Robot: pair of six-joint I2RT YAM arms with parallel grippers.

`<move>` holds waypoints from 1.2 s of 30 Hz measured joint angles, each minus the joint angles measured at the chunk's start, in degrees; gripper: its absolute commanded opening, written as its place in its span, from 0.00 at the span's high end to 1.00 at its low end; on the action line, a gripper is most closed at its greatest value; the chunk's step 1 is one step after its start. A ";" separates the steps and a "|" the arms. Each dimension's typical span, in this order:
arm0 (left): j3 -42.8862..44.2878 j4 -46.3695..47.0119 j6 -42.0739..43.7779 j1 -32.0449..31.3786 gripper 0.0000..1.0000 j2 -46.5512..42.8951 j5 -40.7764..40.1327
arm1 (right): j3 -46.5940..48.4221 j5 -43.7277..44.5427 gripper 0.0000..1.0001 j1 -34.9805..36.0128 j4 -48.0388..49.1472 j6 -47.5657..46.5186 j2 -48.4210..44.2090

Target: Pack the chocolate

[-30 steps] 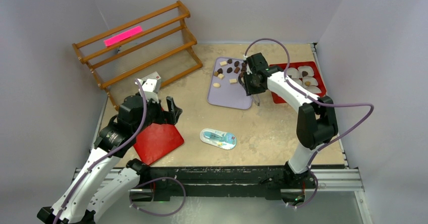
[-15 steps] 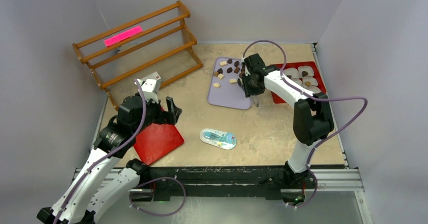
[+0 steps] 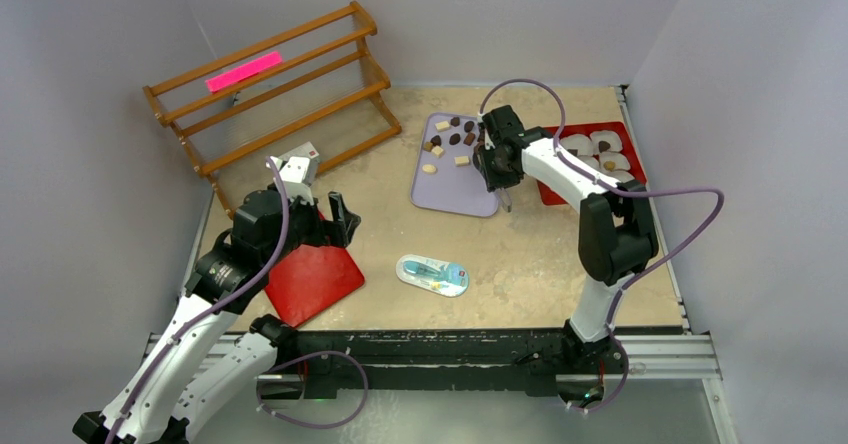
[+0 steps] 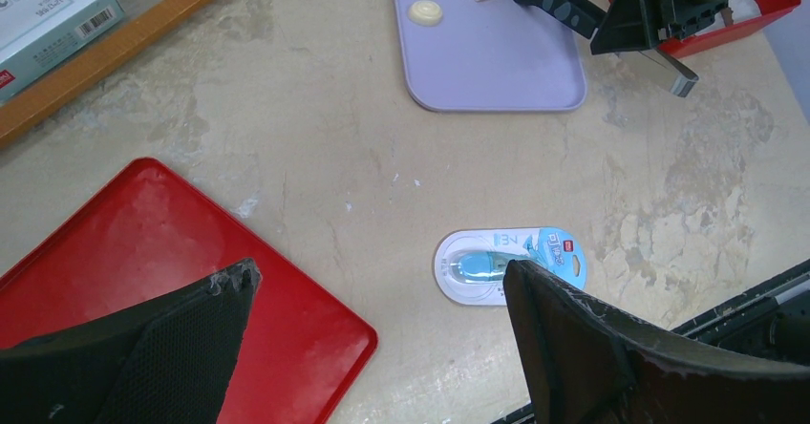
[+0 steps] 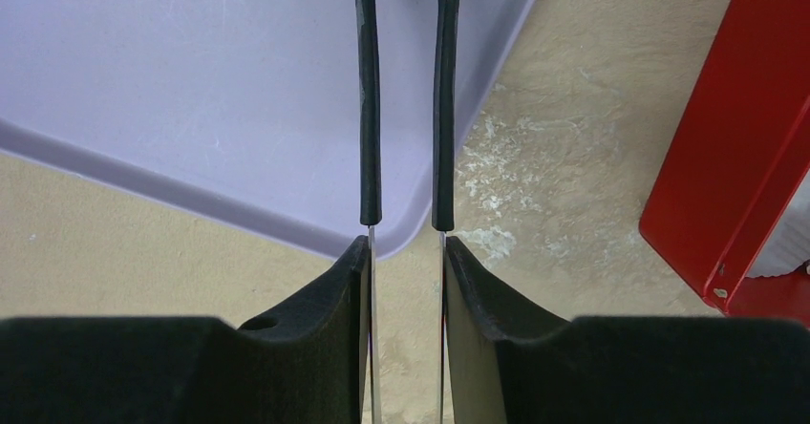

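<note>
- Top external: high above and behind the near edge of the bench (image 3: 540,254), looking down and forward over all of it.
- Left wrist: mid-height, looking down past the left gripper (image 4: 377,281) at the packet (image 4: 506,262) and lilac tray (image 4: 497,61).
- Right wrist: very close, looking along the tongs (image 5: 369,109) clasped by the right gripper (image 5: 406,252).
- All three views share the lilac tray's near right corner.

Tongs (image 5: 368,109) run off the top edge, tips unseen; white box (image 4: 40,9) cropped.

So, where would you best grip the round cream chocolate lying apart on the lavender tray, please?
Pinch the round cream chocolate across its sides with the black-sleeved tongs, from straight above: it lies flat on the lavender tray, with bare tray around it.
</note>
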 measured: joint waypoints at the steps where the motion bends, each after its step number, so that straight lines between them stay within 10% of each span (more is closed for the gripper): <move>1: 0.00 -0.02 0.00 0.00 0.00 0.00 0.00 | 0.00 0.17 0.72 0.00 -0.02 0.00 0.00; 36: 0.00 -0.02 -0.02 0.00 0.00 0.39 -0.04 | -1.55 4.33 0.78 -2.75 -6.51 0.50 -15.08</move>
